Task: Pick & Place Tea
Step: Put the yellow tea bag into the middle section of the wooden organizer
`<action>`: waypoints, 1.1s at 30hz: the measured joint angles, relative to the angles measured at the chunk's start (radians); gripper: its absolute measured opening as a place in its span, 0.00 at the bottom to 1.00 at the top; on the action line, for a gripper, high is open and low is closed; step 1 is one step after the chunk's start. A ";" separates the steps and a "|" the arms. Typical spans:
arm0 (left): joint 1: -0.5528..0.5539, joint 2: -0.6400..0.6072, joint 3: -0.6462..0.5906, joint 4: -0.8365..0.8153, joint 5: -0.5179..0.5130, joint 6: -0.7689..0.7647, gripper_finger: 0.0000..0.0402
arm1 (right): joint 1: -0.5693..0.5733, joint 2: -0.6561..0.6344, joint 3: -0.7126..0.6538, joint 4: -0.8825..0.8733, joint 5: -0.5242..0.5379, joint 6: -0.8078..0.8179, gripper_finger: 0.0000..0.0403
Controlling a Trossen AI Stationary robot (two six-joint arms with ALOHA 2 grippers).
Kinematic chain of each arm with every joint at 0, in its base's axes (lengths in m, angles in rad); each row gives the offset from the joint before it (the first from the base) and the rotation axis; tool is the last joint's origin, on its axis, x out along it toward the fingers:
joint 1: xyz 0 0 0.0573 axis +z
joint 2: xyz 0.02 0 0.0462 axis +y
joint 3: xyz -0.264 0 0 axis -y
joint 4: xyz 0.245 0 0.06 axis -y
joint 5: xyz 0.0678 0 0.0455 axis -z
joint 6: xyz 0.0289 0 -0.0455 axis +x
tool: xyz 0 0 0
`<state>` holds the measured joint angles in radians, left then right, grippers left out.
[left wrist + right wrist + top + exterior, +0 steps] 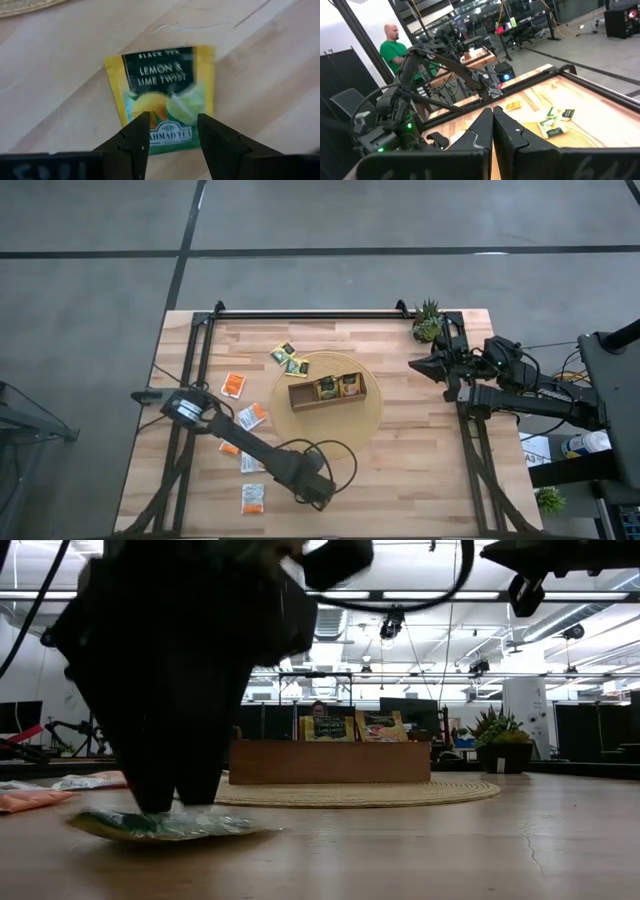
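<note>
left gripper (170, 132): fingers apart, straddling the near edge of the lemon & lime twist sachet (162, 92), which lies flat on the table (260, 65).
advice: i'd drop squarely, pinch the edge, lift gently.
tray (327, 393): farther off, on round mat (372, 412).
right gripper (493, 125): closed, parked at the table's right edge.

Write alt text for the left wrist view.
The left gripper hovers with its two dark fingers open over the lower edge of a yellow-green Lemon & Lime Twist tea sachet, which lies flat on the wooden table.
</note>
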<state>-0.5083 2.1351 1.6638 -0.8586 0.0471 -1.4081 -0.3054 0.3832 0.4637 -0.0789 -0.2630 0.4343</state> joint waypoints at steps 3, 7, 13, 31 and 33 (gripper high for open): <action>0.000 0.021 0.001 -0.003 0.000 0.020 0.39 | 0.000 0.000 0.000 -0.027 0.000 0.000 0.02; 0.000 0.046 0.005 -0.006 0.005 0.034 0.39 | 0.000 0.000 0.000 -0.046 0.001 0.002 0.02; 0.001 0.074 0.004 -0.014 0.004 0.055 0.22 | 0.000 0.000 0.000 -0.046 0.002 0.000 0.02; 0.033 -0.079 0.042 -0.136 -0.347 0.018 0.00 | 0.000 -0.001 0.000 -0.042 0.003 0.007 0.02; 0.037 -0.108 0.056 -0.144 -0.453 0.018 0.00 | 0.000 -0.002 0.000 -0.042 0.003 0.008 0.02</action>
<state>-0.4716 2.0276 1.7200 -1.0027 -0.4062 -1.3899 -0.3054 0.3817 0.4637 -0.1212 -0.2600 0.4419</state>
